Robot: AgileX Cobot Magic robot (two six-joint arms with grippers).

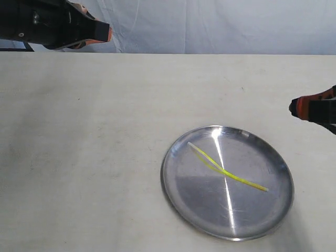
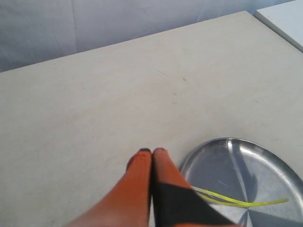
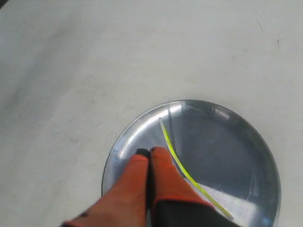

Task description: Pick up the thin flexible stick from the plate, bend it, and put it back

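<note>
A thin yellow-green stick [image 1: 227, 169] lies across the round silver plate [image 1: 178, 189] at the front right of the table, slightly curved, with its reflection beside it. It also shows in the left wrist view as the stick [image 2: 246, 203] on the plate [image 2: 222, 144], and in the right wrist view as the stick [image 3: 182, 165] on the plate [image 3: 227, 118]. My left gripper [image 1: 107, 32] is shut and empty, high at the far left, well away from the plate; its tips [image 2: 152, 151] touch. My right gripper [image 1: 292, 107] is shut and empty at the right edge, above and beyond the plate; its tips [image 3: 149, 152] touch.
The table [image 1: 79, 157] is a plain off-white surface. A pale cloth backdrop [image 1: 220, 26] hangs behind its far edge. A second white surface [image 2: 284, 19] shows at one corner of the left wrist view.
</note>
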